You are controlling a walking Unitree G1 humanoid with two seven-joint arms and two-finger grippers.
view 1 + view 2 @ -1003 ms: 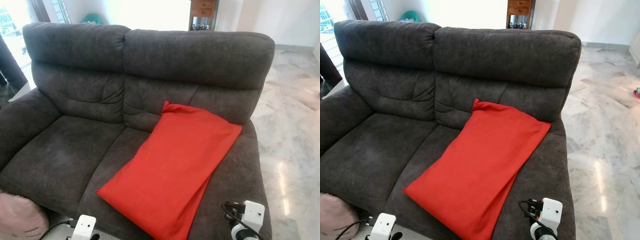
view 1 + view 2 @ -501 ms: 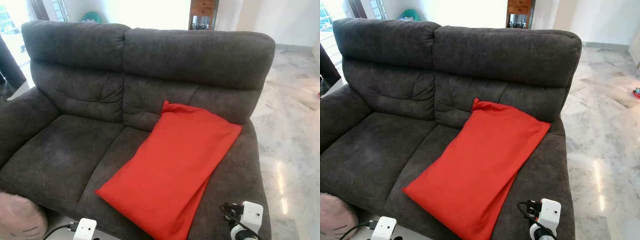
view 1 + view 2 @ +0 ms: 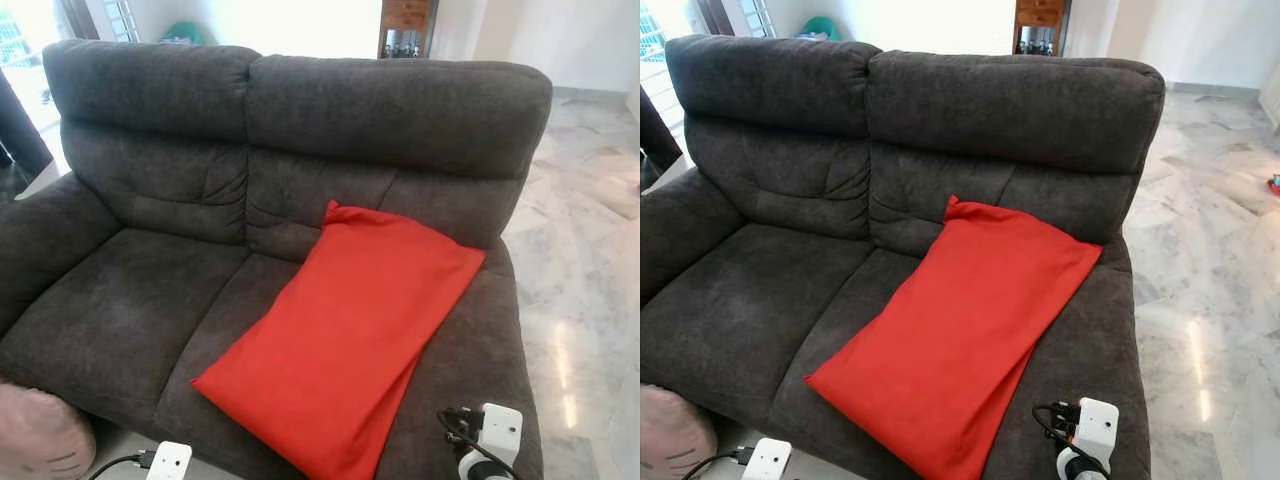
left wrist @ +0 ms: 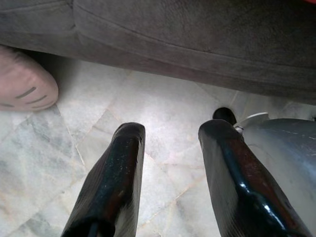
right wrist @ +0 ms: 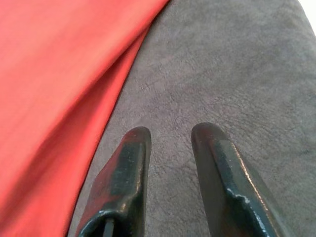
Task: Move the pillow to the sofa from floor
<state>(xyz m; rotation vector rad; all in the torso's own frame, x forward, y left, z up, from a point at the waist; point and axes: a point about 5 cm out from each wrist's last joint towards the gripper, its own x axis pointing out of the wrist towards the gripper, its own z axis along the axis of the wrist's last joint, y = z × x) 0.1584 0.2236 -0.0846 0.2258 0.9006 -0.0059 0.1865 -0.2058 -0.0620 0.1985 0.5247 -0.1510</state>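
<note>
Already flat red fabric pillow (image 3: pixel 345 340) lies on dark grey suede sofa (image 3: pixel 150 300) right seat. Right gripper (image 5: pixel 170 136) released, empty, just beside pillow edge; left gripper (image 4: pixel 170 133) parted over marble floor (image 4: pixel 163 118). Best withdraw straight back, avoiding snagging fabric.

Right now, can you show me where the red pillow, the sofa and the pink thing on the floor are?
red pillow (image 3: pixel 350 350): left eye view, middle of its cover.
sofa (image 3: pixel 390 105): left eye view, right backrest cushion.
pink thing (image 4: pixel 22 81): left wrist view, its rounded side.
</note>
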